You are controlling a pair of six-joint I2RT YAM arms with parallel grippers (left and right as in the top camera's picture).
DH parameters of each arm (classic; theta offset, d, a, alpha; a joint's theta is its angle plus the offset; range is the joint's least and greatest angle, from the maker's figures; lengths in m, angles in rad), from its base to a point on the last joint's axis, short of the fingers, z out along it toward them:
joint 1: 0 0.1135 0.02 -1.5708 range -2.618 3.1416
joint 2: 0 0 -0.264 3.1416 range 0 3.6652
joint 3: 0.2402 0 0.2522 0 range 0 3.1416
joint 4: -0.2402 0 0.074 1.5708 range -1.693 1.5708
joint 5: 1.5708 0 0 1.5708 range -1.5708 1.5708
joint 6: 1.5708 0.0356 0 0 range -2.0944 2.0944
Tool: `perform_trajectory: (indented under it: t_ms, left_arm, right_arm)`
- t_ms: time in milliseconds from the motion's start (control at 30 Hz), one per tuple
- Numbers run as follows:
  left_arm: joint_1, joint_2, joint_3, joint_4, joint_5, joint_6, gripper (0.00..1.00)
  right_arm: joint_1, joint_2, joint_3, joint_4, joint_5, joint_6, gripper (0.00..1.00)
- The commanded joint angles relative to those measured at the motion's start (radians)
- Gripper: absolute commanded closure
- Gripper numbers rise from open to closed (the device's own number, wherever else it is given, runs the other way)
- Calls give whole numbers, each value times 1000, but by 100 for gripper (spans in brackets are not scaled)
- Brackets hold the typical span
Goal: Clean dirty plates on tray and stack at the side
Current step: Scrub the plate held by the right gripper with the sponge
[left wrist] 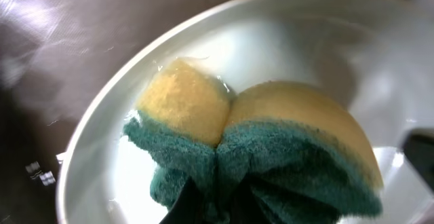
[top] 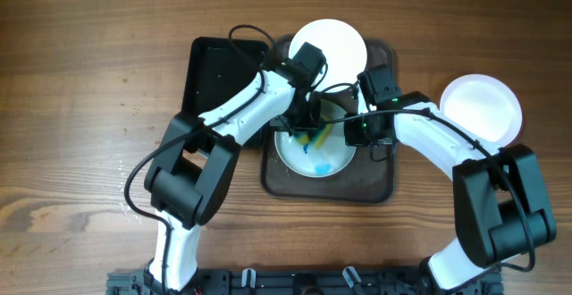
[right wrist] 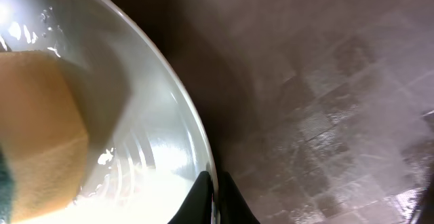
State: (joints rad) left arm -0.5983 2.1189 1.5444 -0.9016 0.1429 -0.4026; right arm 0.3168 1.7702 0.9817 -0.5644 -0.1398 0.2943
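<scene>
The dark brown tray [top: 375, 186] holds two white plates. The near plate [top: 332, 159] has a blue smear [top: 320, 166]; the far plate [top: 340, 43] looks clean. My left gripper [top: 308, 127] is shut on a yellow and green sponge [top: 315, 138], pressed into the near plate. In the left wrist view the sponge [left wrist: 271, 136] folds round the fingers [left wrist: 217, 207] inside the plate [left wrist: 271, 41]. My right gripper [top: 362, 134] is shut on the near plate's right rim; its fingers [right wrist: 215, 197] pinch the rim [right wrist: 196, 142]. A third white plate [top: 483, 107] lies on the table at the right.
A smaller glossy black tray [top: 210, 71] lies left of the brown tray, partly under my left arm. The brown tray's bare floor shows in the right wrist view [right wrist: 325, 81] and in the left wrist view [left wrist: 68, 47]. The table is wood.
</scene>
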Motion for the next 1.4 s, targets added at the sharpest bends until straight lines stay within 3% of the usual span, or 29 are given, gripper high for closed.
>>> perform_trajectory:
  t_ms: [0,67,167,233,333,433,600,733,867,933,1033,1200,1367]
  left_arm:
    - [27,52,-24,-91,-358,-10,96]
    - [29,52,-10,-98,-339,-20,96]
    - [27,55,-5,-39,194,80,96]
    - [21,55,-8,-2,437,112,96]
    - [-10,55,-8,3,531,132,96]
    - [-26,55,-8,-28,524,142,96]
    - [37,54,-8,-196,-56,27,96]
    - [82,32,-6,-211,-266,-3,96]
    - [75,20,5,-110,-216,-32,96]
    - [57,21,3,-14,48,-24,96]
    - [-8,21,-37,161,309,-21,96]
    - [-65,24,-75,310,315,-21,96]
    - [28,24,-74,327,89,-24,96]
  right_arm:
    - [-4,44,-28,-20,50,24,96]
    - [-4,44,-28,-20,50,28,96]
    - [-4,44,-28,-20,50,53,96]
    - [-4,44,-28,-13,50,92,96]
    - [-4,44,-28,-6,50,128,96]
    - [-4,44,-28,-5,50,128,96]
    - [-4,44,-28,-5,49,128,96]
    - [-4,44,-28,-5,49,127,96]
    - [-4,44,-28,-6,50,127,96]
    - [-4,44,-28,-9,50,124,96]
    - [-4,44,-28,-24,50,121,96]
    - [-4,44,-28,-32,45,94,96]
    - [-4,44,-28,-47,46,75,96]
